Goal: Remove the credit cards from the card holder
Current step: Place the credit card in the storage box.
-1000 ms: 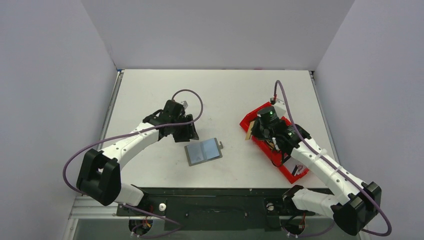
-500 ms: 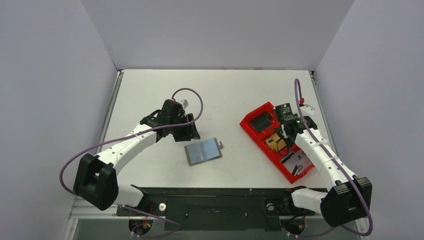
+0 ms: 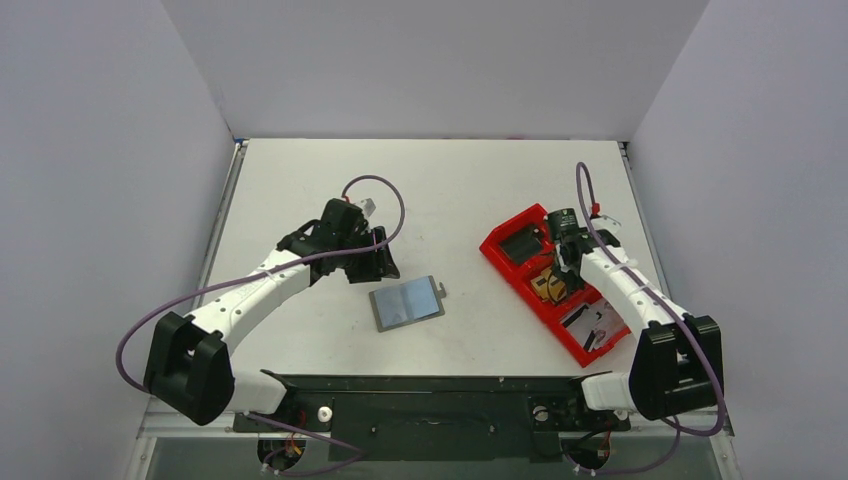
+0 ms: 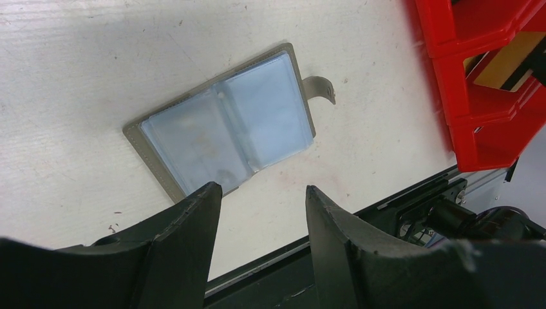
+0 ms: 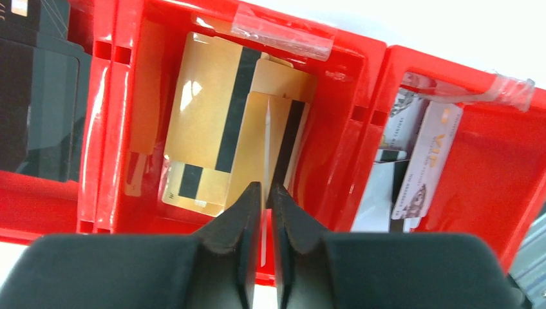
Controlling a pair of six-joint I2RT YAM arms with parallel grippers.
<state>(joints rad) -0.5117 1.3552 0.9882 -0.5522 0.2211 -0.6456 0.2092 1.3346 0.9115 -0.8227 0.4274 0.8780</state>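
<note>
Moved: the right end effector [image 3: 556, 272] is carried from the left rim of the red tray [image 3: 490, 248] to a place over its middle compartment, and the right arm's elbow is drawn in nearer the base.

Item 1, right end effector [image 5: 266, 190]: the jaws are narrowed almost to touching. A thin pale line running out from between them is read as an edge-on card [image 5: 266, 145], judged to be pinched there.

Item 2, credit cards [image 5: 206, 109]: tan, dark-striped and overlapping, these are found loose in the tray's middle compartment. A black block [image 5: 38, 109] is seen in the compartment to the left and pale printed cards [image 5: 425, 161] in the one to the right.

Item 3, card holder [image 4: 225, 132]: it is laid open and flat on the table [image 3: 450, 190], well apart from the tray, tab [image 4: 320, 87] outward. No card is seen in its blue-grey pockets, so the task is judged nearly done.

Item 4, left end effector [image 4: 261, 193]: it is held wide with nothing between the jaws, just beside the holder's far edge.

Step in hand, as judged: depositing the card. The release is best made low and inside the compartment walls, so that the card is not tipped over the divider.

Otherwise unchanged from one second ago: holder, tray and left arm are found as before. The tan card formerly projecting past the tray's rim is no longer seen there.
</note>
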